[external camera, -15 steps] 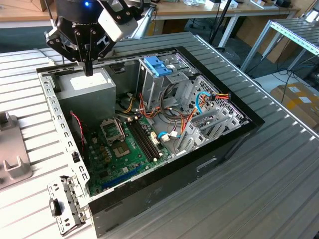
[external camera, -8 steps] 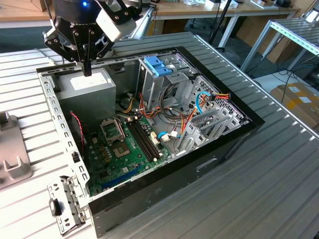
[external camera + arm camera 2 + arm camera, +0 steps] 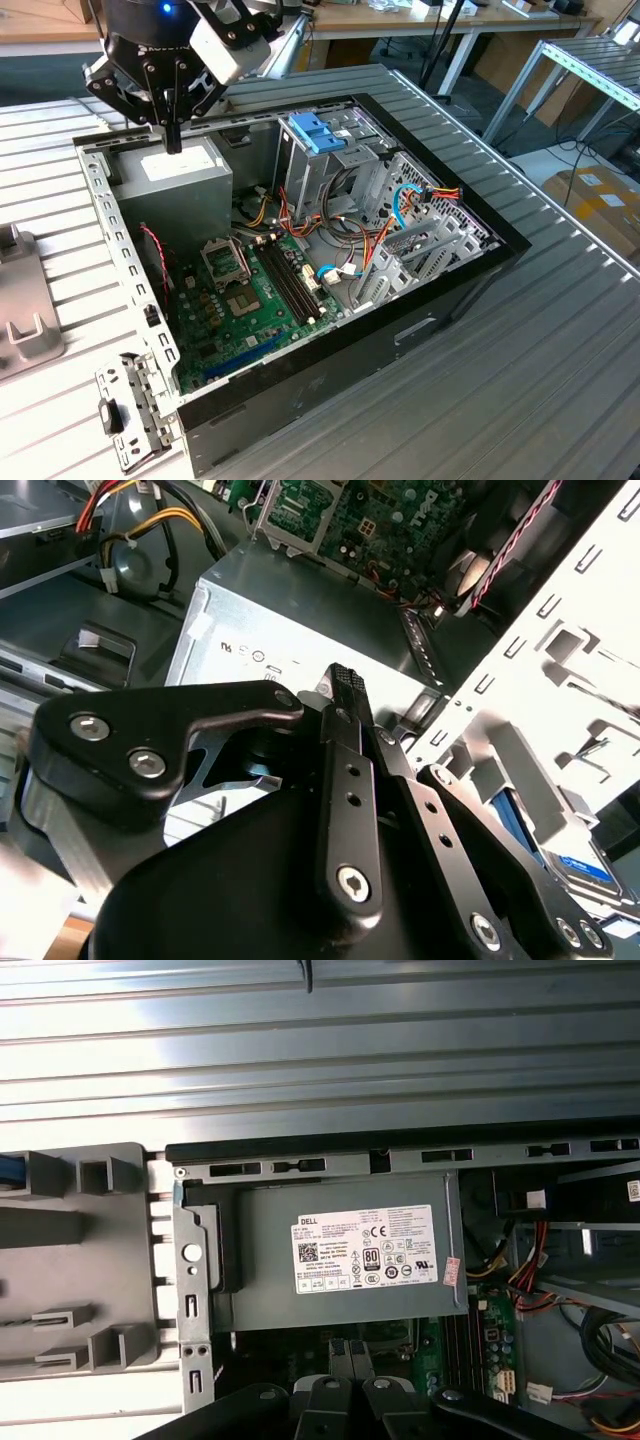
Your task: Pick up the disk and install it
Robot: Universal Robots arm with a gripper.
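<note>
My gripper [image 3: 173, 140] hangs shut and empty over the back left corner of the open computer case [image 3: 470, 270]. Its fingertips sit just above the grey power supply [image 3: 175, 178] with the white label. In both wrist views the two black fingers are pressed together, with the gripper [image 3: 352, 1352] over the power supply [image 3: 350, 1250]. The disk [image 3: 568, 865], a flat drive with a blue frame, lies outside the case wall past the gripper [image 3: 345, 677] in the second wrist view. Only part of it shows.
Inside the case are the green motherboard [image 3: 250, 290], bundled cables [image 3: 400, 215] and a drive cage topped by a light-blue bracket [image 3: 316, 130]. A grey slotted fixture [image 3: 70, 1260] stands on the ribbed metal table [image 3: 560, 380] beside the case. A loose metal bracket [image 3: 130, 410] lies near the front corner.
</note>
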